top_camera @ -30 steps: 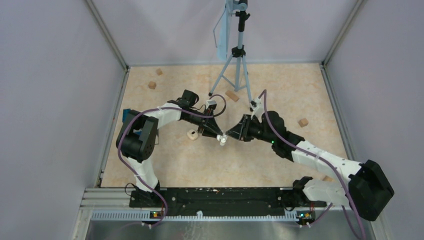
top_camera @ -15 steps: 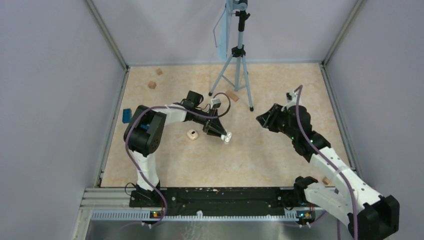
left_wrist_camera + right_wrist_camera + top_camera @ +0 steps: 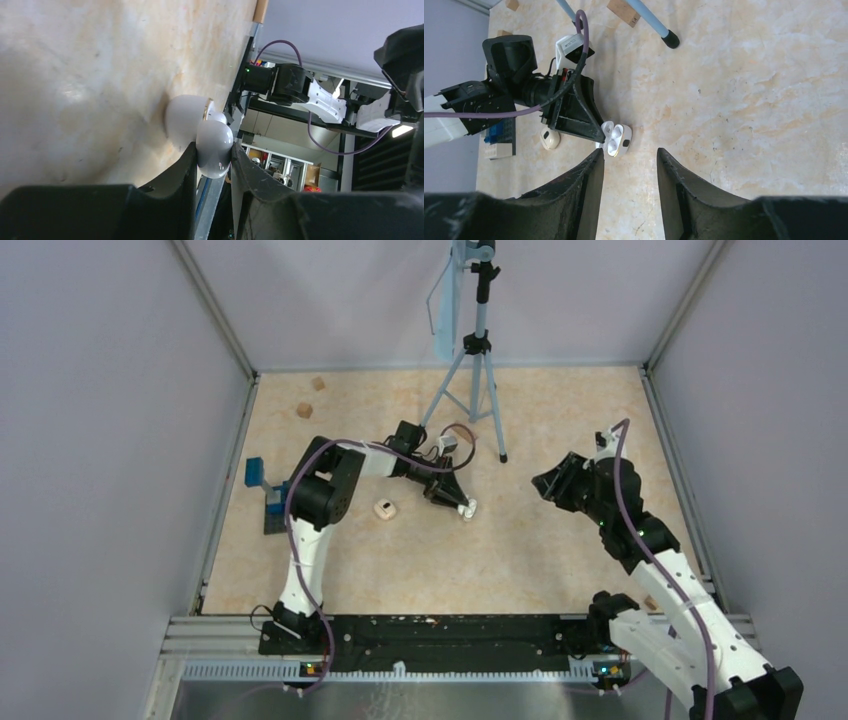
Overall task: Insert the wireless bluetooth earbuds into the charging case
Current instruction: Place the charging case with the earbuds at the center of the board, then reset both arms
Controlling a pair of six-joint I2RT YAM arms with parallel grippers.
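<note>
A white charging case (image 3: 468,508) lies open on the table, and my left gripper (image 3: 460,504) is shut on one half of it. In the left wrist view my fingers (image 3: 212,150) pinch one rounded half, and the other half (image 3: 182,120) rests on the table. In the right wrist view the open case (image 3: 616,139) shows two white earbuds (image 3: 613,135) seated in its wells. My right gripper (image 3: 545,483) is open and empty, to the right of the case and above the table; it also shows in the right wrist view (image 3: 628,152).
A second, closed cream case (image 3: 384,508) lies left of the held one. A blue tripod (image 3: 470,370) stands at the back. Tan wooden blocks (image 3: 304,410) lie at the far left. A blue and dark block (image 3: 262,490) sits by the left wall.
My right gripper has pulled away from the case to the right. My left gripper has shifted slightly right with the case still in it.
</note>
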